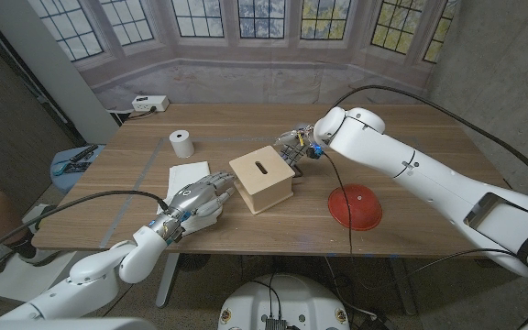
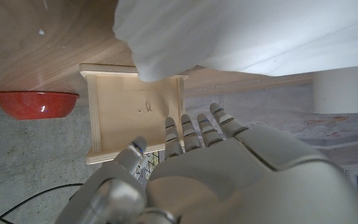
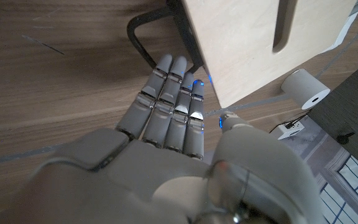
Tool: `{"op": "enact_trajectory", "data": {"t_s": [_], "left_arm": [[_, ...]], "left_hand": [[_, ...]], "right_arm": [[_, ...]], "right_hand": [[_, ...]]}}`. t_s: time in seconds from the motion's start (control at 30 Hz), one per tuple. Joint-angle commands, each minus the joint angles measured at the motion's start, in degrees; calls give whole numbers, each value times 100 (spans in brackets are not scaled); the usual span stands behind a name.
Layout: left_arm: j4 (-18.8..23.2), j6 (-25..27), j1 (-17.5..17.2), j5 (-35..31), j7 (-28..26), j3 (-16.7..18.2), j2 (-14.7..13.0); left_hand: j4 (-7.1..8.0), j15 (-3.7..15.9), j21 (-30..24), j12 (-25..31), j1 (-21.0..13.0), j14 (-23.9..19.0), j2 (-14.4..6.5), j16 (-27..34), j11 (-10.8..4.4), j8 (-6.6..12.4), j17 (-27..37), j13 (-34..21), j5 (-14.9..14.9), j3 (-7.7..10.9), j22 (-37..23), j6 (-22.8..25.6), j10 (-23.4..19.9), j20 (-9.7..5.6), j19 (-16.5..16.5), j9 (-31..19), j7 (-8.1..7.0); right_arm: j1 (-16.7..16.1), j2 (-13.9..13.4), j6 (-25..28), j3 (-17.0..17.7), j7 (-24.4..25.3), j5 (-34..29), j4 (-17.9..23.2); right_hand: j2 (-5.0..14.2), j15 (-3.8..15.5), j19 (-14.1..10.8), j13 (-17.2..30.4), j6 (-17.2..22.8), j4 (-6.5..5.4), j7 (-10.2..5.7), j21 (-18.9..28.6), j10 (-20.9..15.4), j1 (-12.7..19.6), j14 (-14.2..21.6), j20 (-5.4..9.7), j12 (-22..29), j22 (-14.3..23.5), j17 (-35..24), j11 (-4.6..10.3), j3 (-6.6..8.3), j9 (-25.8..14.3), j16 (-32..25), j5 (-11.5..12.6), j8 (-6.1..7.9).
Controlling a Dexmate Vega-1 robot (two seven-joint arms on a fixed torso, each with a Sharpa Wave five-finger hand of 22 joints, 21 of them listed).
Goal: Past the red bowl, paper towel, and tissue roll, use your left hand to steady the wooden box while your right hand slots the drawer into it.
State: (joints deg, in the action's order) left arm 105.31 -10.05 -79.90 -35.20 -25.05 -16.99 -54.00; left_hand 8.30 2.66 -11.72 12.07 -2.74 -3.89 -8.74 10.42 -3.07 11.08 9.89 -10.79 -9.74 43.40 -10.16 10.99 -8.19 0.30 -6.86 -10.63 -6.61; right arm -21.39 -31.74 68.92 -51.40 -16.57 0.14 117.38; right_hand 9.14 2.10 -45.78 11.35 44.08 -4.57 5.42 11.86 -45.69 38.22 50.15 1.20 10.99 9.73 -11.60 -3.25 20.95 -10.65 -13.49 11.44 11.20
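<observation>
A: Mid-worktop [image 1: 401, 234], head view: wooden box [image 1: 262, 179] sits with its slotted face up. The left robot hand [image 1: 202, 197] is at the box's left side, fingers extended toward it and at or just short of its edge. White paper towel [image 1: 187, 174] lies just behind that hand, tissue roll [image 1: 181, 143] farther back, red bowl [image 1: 354, 205] upside down, right of the box and apart from it.

B: Right side?

A: The right robot hand [image 1: 298, 144] is against the box's far right corner. Whether it grips anything I cannot tell from the head view.

B: Wrist cameras?

A: Left wrist view looks at the box's closed pale side and shows the left hand's fingertips [image 2: 197, 122] straight, slightly spread, holding nothing, just short of the edge. Contact is unclear there. Right wrist view shows the right hand's fingers [image 3: 169, 93] extended side by side, tips tucked against the edge of the slotted panel near a dark bracket [image 3: 148, 37]. A closed grasp is not shown. I cannot pick out the drawer as a separate piece.
</observation>
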Motion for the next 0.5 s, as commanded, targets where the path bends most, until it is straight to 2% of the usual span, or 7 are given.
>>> {"op": "enact_trajectory", "data": {"t_s": [0.03,0.27,0.5], "left_arm": [[201,148,-282,37,-17,198,-69],[261,204,-467,98,-74,322,-61],[331,321,-652,199,-194,476,46]], "left_hand": [[-15,5,6,-13,-39,-62,12,-7,5,-24,9,-15,-4,40,-13,27,-56,-30,-27,-9,-25],[-9,9,5,-15,-36,-61,12,-7,7,-22,10,-15,-3,42,-13,31,-52,-29,-29,-10,-22],[-8,2,4,-17,-34,-60,15,-7,6,-23,10,-16,-2,44,-13,29,-50,-31,-34,-10,-16]], "right_arm": [[74,-76,-68,24,69,-52,-41],[136,-83,-74,-1,40,-39,-79],[188,-87,-112,-56,56,-68,-121]], "right_hand": [[-31,1,12,7,-37,40,-2,-11,54,-9,-50,-35,-37,28,-37,0,-3,-8,31,-7,-21],[-58,-45,198,9,-198,64,0,-78,202,-75,-302,-10,-62,30,-60,9,-32,-8,121,-20,-58],[-73,-68,269,10,-244,86,-24,-93,262,-101,-360,9,-60,32,-63,-1,-42,-8,137,-23,-55]]}}
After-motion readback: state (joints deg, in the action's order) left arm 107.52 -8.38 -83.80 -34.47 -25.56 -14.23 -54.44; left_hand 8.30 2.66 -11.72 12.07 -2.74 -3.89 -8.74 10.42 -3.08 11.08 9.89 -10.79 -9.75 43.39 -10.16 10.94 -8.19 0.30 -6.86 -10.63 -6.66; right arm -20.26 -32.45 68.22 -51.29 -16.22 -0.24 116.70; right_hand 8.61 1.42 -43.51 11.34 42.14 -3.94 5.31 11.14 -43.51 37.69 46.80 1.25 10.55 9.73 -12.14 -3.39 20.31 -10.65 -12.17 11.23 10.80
